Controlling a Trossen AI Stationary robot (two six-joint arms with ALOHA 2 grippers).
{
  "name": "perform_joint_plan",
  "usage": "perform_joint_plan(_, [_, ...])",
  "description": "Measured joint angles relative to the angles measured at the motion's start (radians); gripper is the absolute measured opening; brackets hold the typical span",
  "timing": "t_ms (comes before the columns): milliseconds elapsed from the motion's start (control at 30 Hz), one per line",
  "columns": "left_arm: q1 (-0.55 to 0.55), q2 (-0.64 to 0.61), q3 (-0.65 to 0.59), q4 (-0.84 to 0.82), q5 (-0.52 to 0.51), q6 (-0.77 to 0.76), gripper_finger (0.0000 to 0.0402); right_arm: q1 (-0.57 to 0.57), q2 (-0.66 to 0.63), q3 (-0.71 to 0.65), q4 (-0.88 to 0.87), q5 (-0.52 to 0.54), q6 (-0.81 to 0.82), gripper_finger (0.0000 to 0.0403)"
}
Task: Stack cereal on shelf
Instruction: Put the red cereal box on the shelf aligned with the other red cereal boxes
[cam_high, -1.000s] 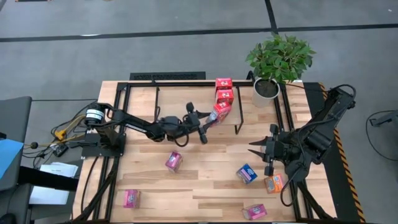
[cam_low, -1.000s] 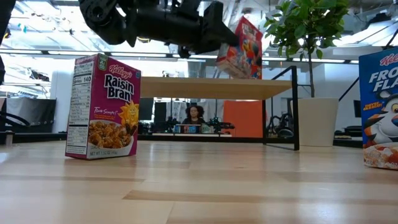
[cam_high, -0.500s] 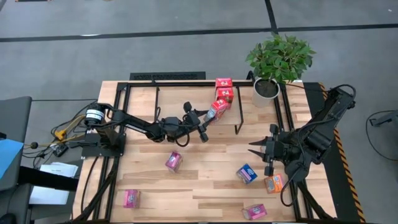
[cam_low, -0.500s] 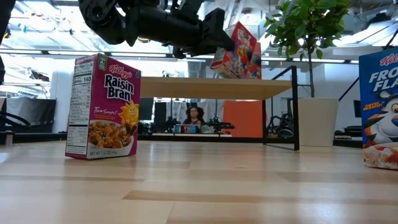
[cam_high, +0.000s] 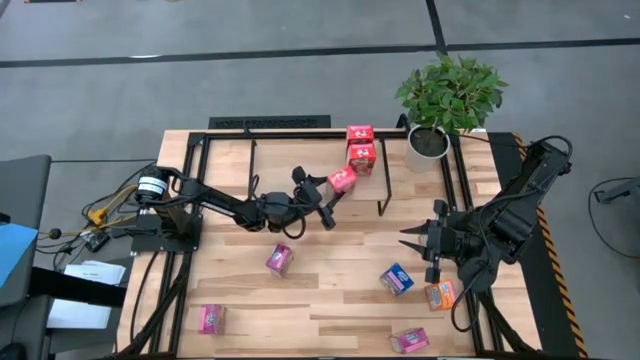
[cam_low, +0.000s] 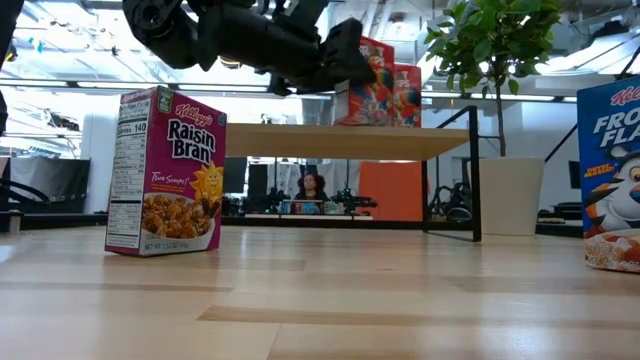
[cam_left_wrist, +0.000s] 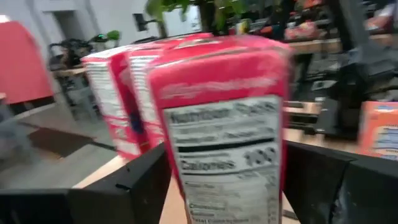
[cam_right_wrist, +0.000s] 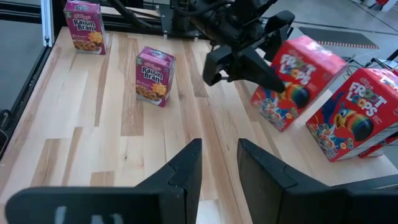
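My left gripper (cam_high: 333, 190) reaches over the shelf (cam_low: 300, 141) from the table's left and is opening around a red cereal box (cam_high: 342, 180). That box stands roughly upright over the board in the low view (cam_low: 362, 90). Two more red boxes (cam_high: 359, 133) (cam_high: 362, 155) stand on their bases on the board beside it, toward the far edge. Magenta boxes (cam_high: 280, 259) (cam_high: 210, 318) (cam_high: 408, 340) and orange-and-blue boxes (cam_high: 396, 279) (cam_high: 440, 294) rest on the tabletop. My right gripper (cam_high: 408, 240) hovers open over the table's right side, touching nothing. My left gripper has the red box between its two opening fingers (cam_left_wrist: 137, 186), one on each broad face, with the narrow nutrition panel (cam_left_wrist: 224, 143) facing the wrist. The fingers come in about level from the table's left. Whether the box's base touches the board, I cannot tell.
A potted plant (cam_high: 428, 140) stands at the far right, just past the shelf's right leg (cam_high: 383, 190). A magenta Raisin Bran box (cam_low: 165, 170) stands upright on the near table. Cables and the left arm's base lie at the table's left edge.
My left gripper has drawn back a little toward the table's left, opening around the red box. The box, which leaned tilted beside the second red box, has turned upright and shifted left along the shelf board. My right arm has kept still.
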Motion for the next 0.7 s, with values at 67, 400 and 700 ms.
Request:
perform_joint_plan(67, [-0.003,0.000,0.000,0.001,-0.032,0.030,0.0260,0.000,0.000,0.000,0.000,0.000,0.001,0.0127])
perform_joint_plan(400, [-0.010,0.000,0.045,-0.118,-0.051,0.075,0.0264,0.000,0.000,0.000,0.001,-0.004,0.011,0.0127])
perform_joint_plan(700, [-0.040,0.000,0.102,-0.137,-0.218,0.249,0.0264,0.000,0.000,0.000,0.001,-0.005,0.019,0.0127])
